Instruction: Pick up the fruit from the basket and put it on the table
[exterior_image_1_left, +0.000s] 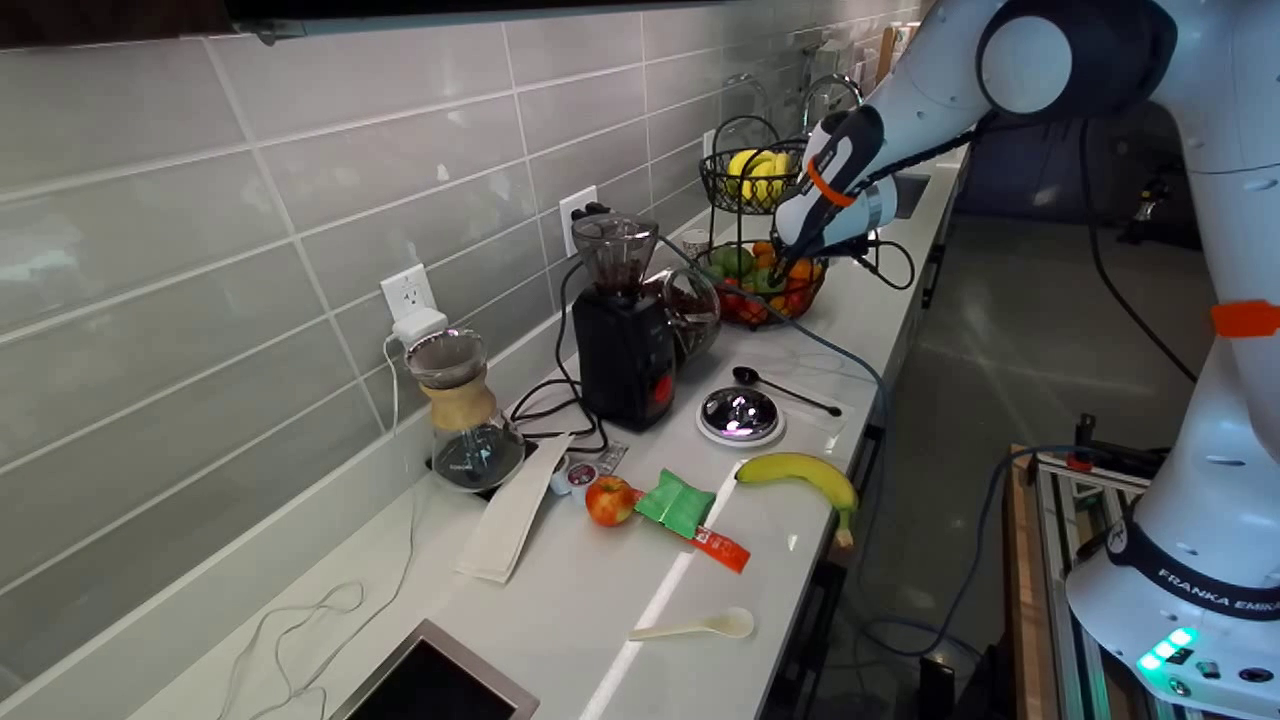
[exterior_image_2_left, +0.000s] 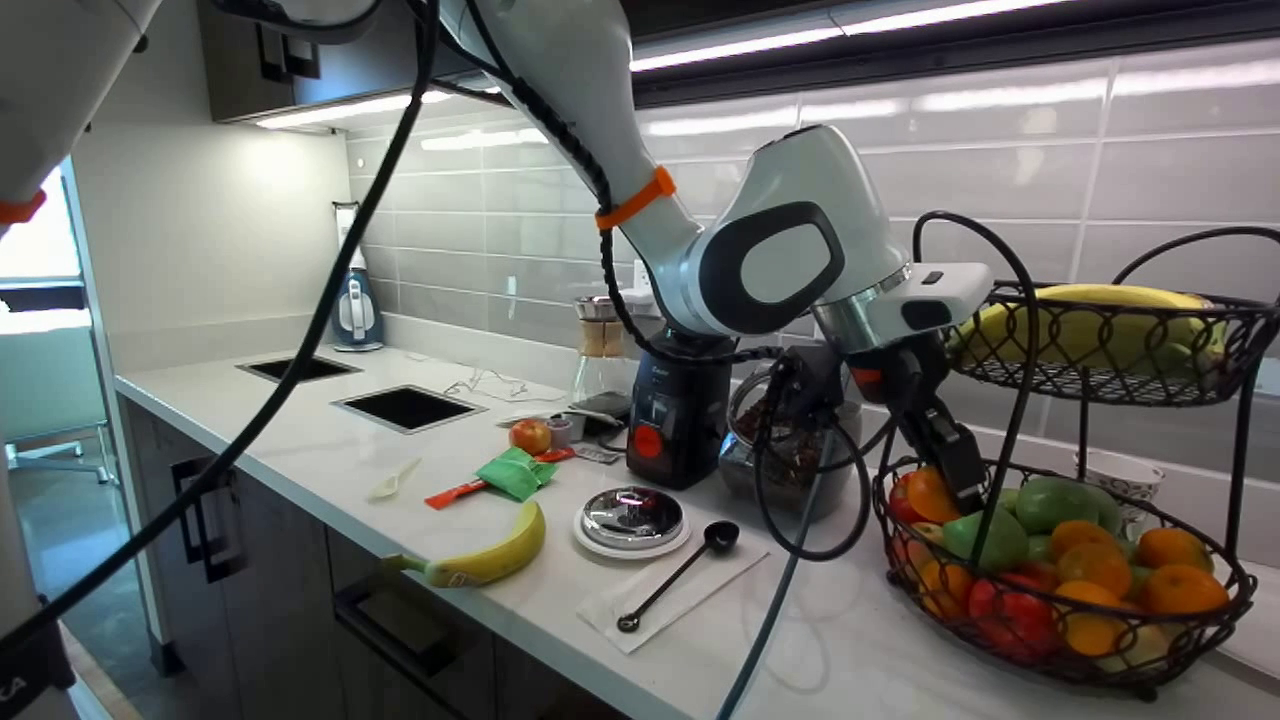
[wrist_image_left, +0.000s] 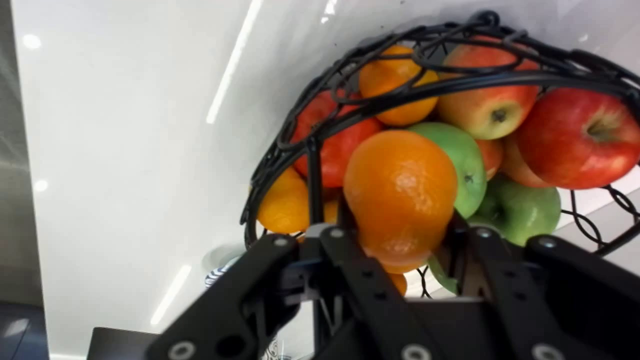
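- Wrist view: table (wrist_image_left: 125, 165), where rolling off could be caused by hurried release.
- Black basket (wrist_image_left: 460, 81): might be tipped if snagged during lifting.
- Gripper (wrist_image_left: 401, 225): orange (wrist_image_left: 400, 182) pinched between its jaws.
- That orange, held above apples (wrist_image_left: 465, 160) in the basket, could be lost through slipping.

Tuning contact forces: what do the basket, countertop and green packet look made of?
Basket: likely coated metal, satin black; thin bent wire loops with soft highlights.
Countertop: perhaps quartz or laminate, glossy white; bright light streaks reflect in it.
Green packet: probably plastic or foil film, slightly shiny; its surface is creased.
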